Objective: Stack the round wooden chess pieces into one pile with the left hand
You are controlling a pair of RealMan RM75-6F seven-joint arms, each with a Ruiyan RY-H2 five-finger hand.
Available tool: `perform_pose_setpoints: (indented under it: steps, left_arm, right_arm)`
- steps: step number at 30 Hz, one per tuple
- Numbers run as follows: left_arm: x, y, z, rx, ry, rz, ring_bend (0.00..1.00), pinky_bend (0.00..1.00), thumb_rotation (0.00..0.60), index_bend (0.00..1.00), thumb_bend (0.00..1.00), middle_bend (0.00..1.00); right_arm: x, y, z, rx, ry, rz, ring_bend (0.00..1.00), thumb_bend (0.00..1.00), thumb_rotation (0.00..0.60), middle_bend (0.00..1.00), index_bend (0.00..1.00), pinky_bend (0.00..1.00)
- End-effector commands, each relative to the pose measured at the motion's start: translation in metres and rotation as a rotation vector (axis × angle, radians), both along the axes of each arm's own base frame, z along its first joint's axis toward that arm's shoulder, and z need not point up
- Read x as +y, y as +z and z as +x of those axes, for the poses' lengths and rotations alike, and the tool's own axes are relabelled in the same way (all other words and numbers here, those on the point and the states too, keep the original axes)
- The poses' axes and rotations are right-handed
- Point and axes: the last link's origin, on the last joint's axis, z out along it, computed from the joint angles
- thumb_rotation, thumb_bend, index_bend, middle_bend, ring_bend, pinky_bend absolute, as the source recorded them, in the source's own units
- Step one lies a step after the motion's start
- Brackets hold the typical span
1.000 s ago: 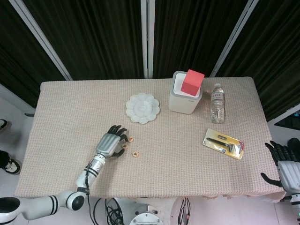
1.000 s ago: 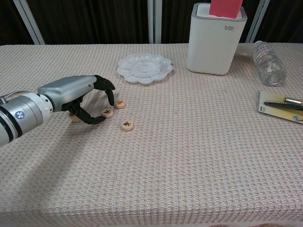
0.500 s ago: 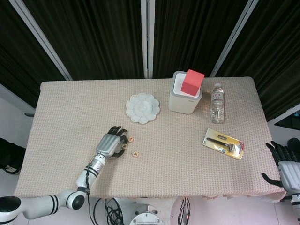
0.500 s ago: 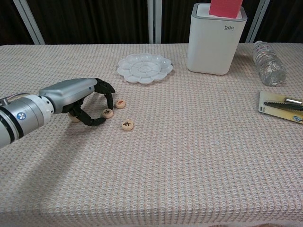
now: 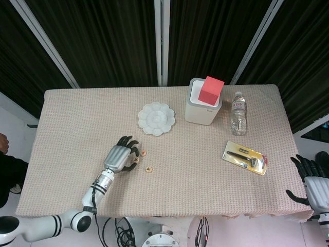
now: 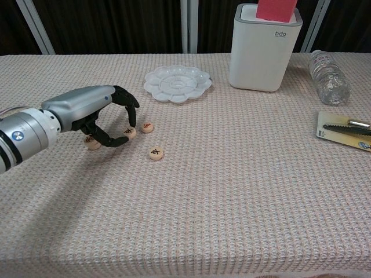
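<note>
The left hand (image 6: pixel 95 116) arches over the woven beige tablecloth (image 6: pixel 232 191) at about eight o'clock from the table's centre, dark fingers curled down and pinching one round wooden piece (image 6: pixel 130 132) between thumb and fingertip. A second piece (image 6: pixel 93 143) sits under the palm, just beside the thumb. A third piece (image 6: pixel 148 126) lies at three o'clock from the fingertips, near but apart, and a fourth piece (image 6: pixel 156 153) lies at five o'clock, a little further out. All are small flat pale discs with dark marks on top.

At twelve o'clock from them sits a white flower-shaped palette (image 5: pixel 156 118), then a smooth white rounded bin (image 5: pixel 202 108) holding a red block (image 5: pixel 211 90). A clear plastic bottle (image 5: pixel 238 113) lies on its side, and a gold packaged tool (image 5: pixel 246 157) rests nearer the front edge. Open cloth fills the front middle.

The right hand (image 5: pixel 313 180) hangs off the table's right front corner, fingers spread and holding nothing.
</note>
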Motion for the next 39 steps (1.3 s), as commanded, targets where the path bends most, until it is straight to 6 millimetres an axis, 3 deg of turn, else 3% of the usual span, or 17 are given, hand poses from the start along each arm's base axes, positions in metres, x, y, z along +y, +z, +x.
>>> perform_pose_setpoints:
  steps: [1,10,17,39]
  left_arm:
    - [-0.003,0.014,-0.001,0.008,-0.008,0.022,0.00,0.00,0.600,0.49,0.31,0.17]
    - [-0.027,0.047,-0.031,0.051,0.082,0.036,0.00,0.00,0.600,0.49,0.31,0.17]
    - [-0.031,0.050,-0.050,0.048,0.141,0.036,0.00,0.00,0.600,0.49,0.31,0.17]
    - [-0.022,0.034,-0.044,0.017,0.126,0.026,0.00,0.00,0.600,0.49,0.31,0.18]
  right_arm:
    - [0.000,0.000,0.002,-0.001,0.005,-0.002,0.00,0.15,0.600,0.00,0.00,0.00]
    - [-0.003,0.000,0.010,-0.007,0.035,-0.001,0.00,0.15,0.600,0.00,0.00,0.00]
    - [-0.003,-0.001,0.014,-0.003,0.044,0.001,0.00,0.15,0.600,0.00,0.00,0.00]
    - [-0.005,-0.003,0.014,0.006,0.034,0.009,0.00,0.15,0.600,0.00,0.00,0.00]
